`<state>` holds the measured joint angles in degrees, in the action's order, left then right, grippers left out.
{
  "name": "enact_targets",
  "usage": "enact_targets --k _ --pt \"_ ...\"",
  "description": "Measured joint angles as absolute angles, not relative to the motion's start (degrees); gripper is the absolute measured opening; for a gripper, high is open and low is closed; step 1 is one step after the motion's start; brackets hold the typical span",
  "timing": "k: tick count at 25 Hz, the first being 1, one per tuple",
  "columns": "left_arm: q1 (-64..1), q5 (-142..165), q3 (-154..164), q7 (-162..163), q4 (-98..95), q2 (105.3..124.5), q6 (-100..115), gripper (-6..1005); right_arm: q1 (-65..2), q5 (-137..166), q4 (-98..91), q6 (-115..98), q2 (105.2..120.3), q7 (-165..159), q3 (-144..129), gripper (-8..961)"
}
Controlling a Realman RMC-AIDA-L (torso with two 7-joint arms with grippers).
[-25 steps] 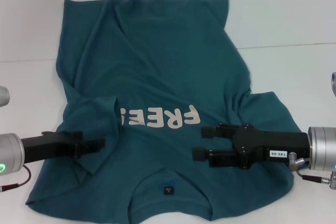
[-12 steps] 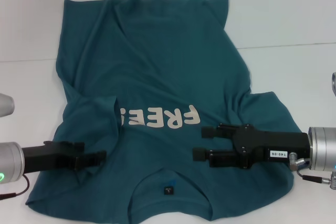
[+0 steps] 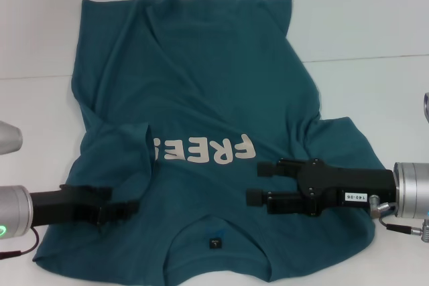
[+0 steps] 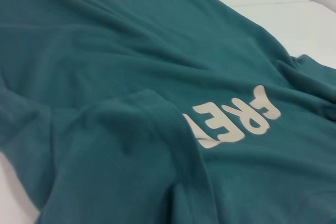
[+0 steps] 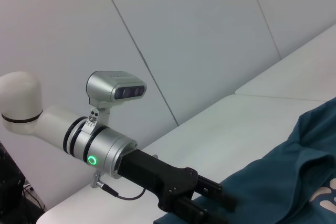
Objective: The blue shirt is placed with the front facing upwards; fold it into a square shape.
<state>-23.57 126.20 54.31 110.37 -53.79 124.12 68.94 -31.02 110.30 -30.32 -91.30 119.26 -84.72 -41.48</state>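
The blue shirt (image 3: 201, 85) lies front up on the white table, collar and dark neck label (image 3: 214, 241) nearest me, hem at the far side. Its off-white lettering (image 3: 204, 151) crosses the chest. The sleeve (image 3: 117, 149) on my left is folded inward over the body; the left wrist view shows that fold (image 4: 136, 129) beside the letters (image 4: 236, 121). My left gripper (image 3: 124, 199) is low over the shirt's near left part, open and holding nothing. My right gripper (image 3: 256, 182) hovers open over the right chest, below the letters. The right wrist view shows the left gripper (image 5: 210, 203) at the shirt's edge (image 5: 294, 182).
The white table (image 3: 375, 25) shows bare surface on both sides of the shirt and beyond its hem, with a seam line running across it. A pale wall stands behind the left arm (image 5: 105, 156) in the right wrist view.
My left gripper has drawn back toward the near table edge, away from the folded sleeve. The sleeve, the rest of the shirt and the right gripper have stayed put.
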Motion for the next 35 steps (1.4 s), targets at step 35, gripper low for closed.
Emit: enact_targets --k 35 --pt "-24.2 129.6 54.8 110.2 -54.2 124.19 71.2 754 -30.8 110.3 -30.3 -91.9 119.26 -84.7 -41.5 884"
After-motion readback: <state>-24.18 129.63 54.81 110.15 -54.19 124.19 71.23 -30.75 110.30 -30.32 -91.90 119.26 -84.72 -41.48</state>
